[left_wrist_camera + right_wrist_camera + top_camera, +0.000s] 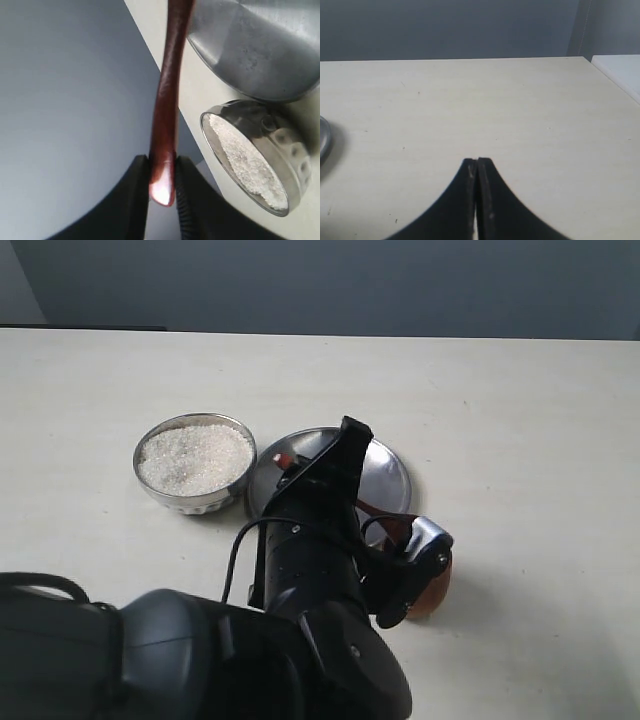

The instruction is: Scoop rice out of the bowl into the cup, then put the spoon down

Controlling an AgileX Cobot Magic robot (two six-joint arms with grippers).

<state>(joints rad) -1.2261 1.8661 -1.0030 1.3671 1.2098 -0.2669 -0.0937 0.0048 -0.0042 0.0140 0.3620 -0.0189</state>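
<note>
Left gripper [162, 172] clamped on the spoon [167, 100] handle, by the plate [390, 475], between bowl [195, 505] and cup [438, 592]. Right gripper [477, 170] pinched shut over the tabletop [520, 110]. Rice [195, 458] heaped in the bowl and cup contents hidden, so scooping unconfirmed, set-down not yet done.
</note>
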